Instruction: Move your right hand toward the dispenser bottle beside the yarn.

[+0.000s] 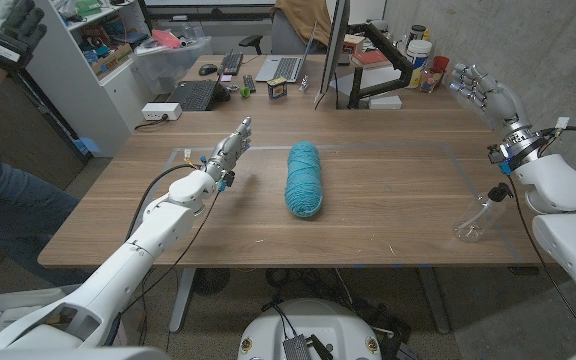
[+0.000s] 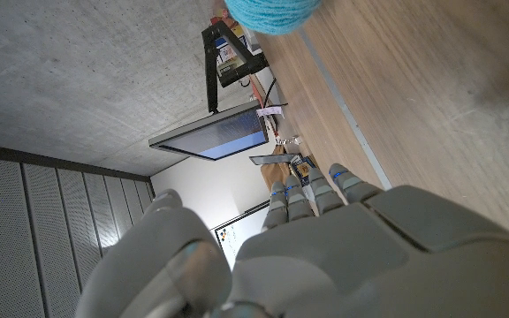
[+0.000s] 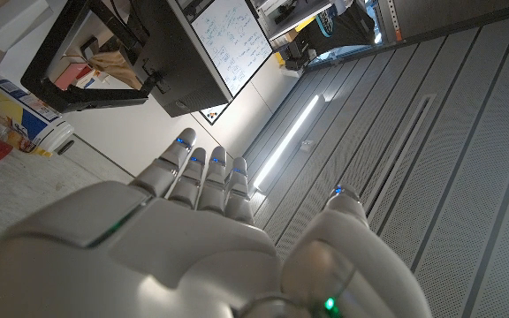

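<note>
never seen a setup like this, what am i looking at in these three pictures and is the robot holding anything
This is a two-armed robot standing at a wooden table, each arm ending in a robot hand.

The wide picture comes from a camera on its head, looking down. The left robot hand is over the table, fingers together and extended. The right robot hand is raised near the table's far right corner, fingers apart. Neither holds anything.

The other two pictures come from cameras on the wrists, looking along the palm of each hand; they appear turned, so the room looks tilted.

On the table are a skein of teal yarn and, toward the right edge, a clear dispenser bottle standing upright. A person stands at the left edge.
</note>
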